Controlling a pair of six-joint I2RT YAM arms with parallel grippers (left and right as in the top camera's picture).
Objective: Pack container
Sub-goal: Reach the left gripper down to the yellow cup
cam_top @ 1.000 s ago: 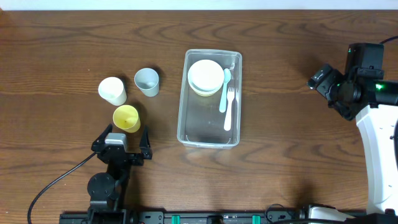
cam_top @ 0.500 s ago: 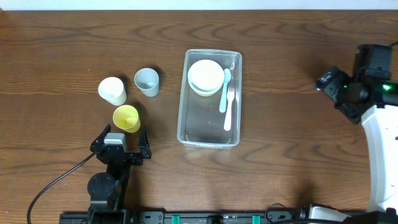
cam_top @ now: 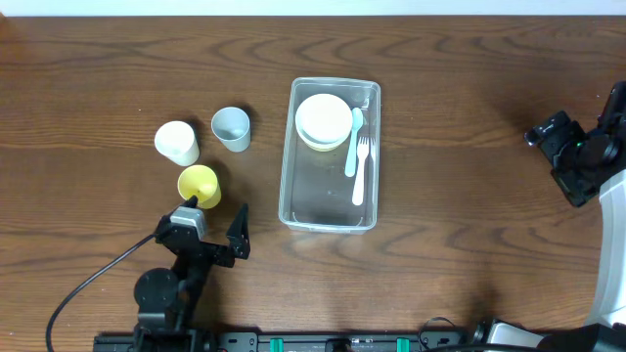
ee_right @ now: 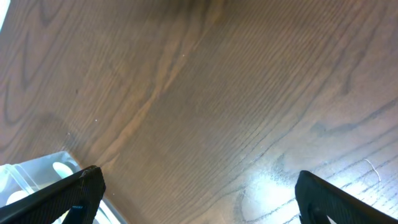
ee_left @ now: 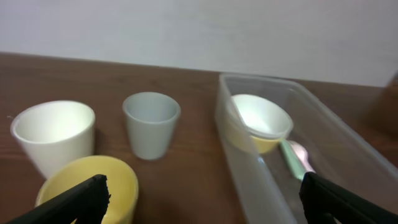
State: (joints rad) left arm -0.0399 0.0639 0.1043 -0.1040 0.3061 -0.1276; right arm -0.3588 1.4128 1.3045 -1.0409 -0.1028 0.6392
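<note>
The clear container (cam_top: 330,154) sat mid-table, holding a white bowl (cam_top: 324,117) nested in a yellow bowl (ee_left: 268,144) at its far end, with a pale blue spoon (cam_top: 353,137) and a white fork (cam_top: 361,171) alongside. To its left stood a white cup (cam_top: 177,143), a grey cup (cam_top: 231,128) and a yellow cup (cam_top: 199,186). The left gripper (cam_top: 217,211) hung beside the yellow cup, jaws spread and empty. The right gripper (ee_right: 199,196) was likewise spread over bare table (ee_right: 249,93); its camera caught only the container's corner. The overhead and left wrist views showed the fork.
</note>
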